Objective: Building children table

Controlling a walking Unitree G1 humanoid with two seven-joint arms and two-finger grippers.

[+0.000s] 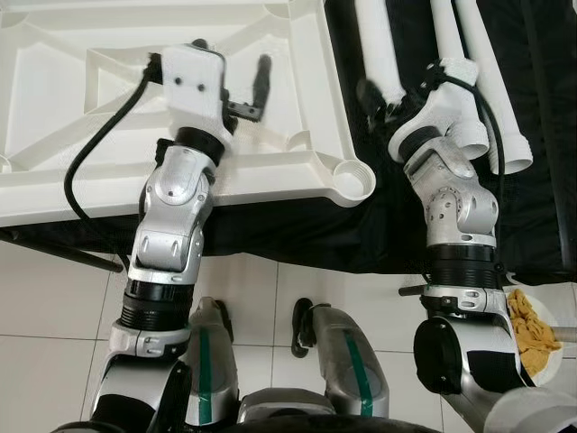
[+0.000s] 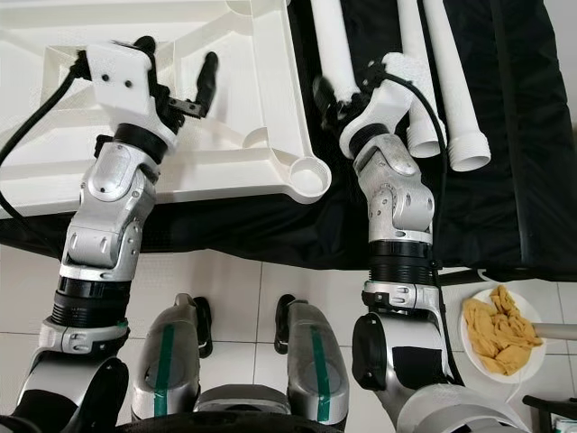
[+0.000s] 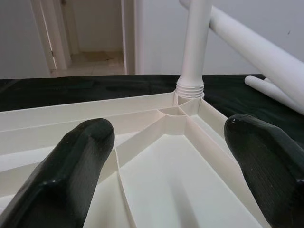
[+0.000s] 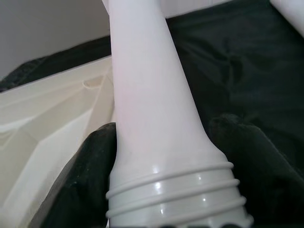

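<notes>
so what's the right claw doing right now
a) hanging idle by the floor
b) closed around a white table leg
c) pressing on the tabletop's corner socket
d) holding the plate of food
b, the right claw has its fingers on both sides of a white table leg held up beside the upturned tabletop.

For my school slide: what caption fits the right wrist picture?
Right hand grips a white table leg near its threaded end, beside the upturned tabletop.
</notes>
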